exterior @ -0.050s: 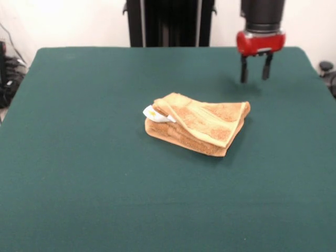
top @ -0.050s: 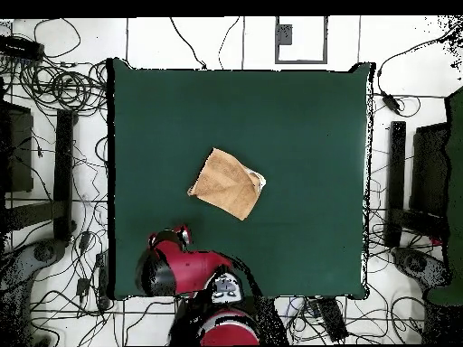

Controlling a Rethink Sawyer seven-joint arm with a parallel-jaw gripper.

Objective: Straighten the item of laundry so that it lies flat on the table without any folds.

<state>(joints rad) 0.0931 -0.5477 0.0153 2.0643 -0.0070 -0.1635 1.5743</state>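
The item of laundry point(exterior @ -0.050s: 199, 125) is an orange-tan towel folded into a thick stack near the middle of the green table point(exterior @ -0.050s: 79, 157). A small white tag point(exterior @ -0.050s: 153, 113) sticks out at its left end. From overhead the towel point(top @ -0.050s: 226, 183) reads as a compact tilted rectangle. My gripper point(exterior @ -0.050s: 255, 71) hangs above the table behind and to the right of the towel, apart from it, with its two black fingers pointing down and open, nothing between them. In the overhead view the red arm head point(top @ -0.050s: 170, 244) covers the gripper near the table's lower left.
Cables and dark equipment point(top @ -0.050s: 54, 135) lie on the floor around the table on both sides. A black column point(exterior @ -0.050s: 170, 23) rises behind the table's far edge.
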